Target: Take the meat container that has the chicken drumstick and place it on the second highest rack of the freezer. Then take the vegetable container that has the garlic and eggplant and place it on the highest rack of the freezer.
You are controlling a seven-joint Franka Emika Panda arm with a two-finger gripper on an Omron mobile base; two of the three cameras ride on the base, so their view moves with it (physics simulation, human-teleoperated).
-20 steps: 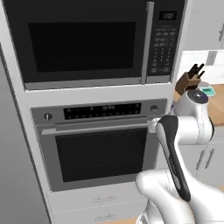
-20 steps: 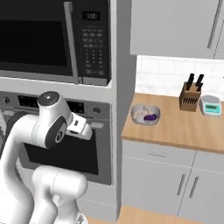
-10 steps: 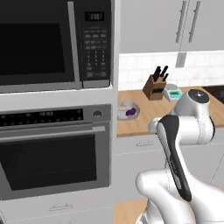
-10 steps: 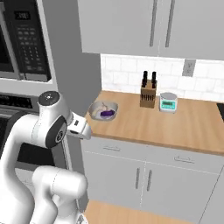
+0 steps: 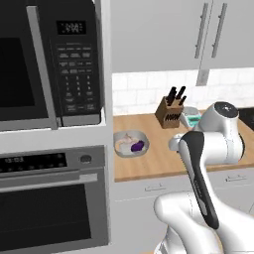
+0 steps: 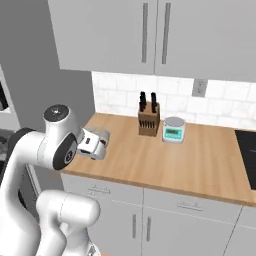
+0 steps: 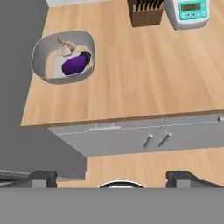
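Vegetable container (image 7: 64, 57), a rounded grey bowl, is seen on the wooden counter (image 7: 144, 74) close to its end beside the grey cabinet side, with the eggplant (image 7: 75, 64) and the garlic (image 7: 65, 48) inside it. From the gripper (image 7: 111, 177), whose jaws are spread wide with nothing between them, the bowl lies ahead and off to the left in the hand view, well apart. The eggplant's long axis is set diagonally across the bowl. A reach forward and leftward is judged necessary
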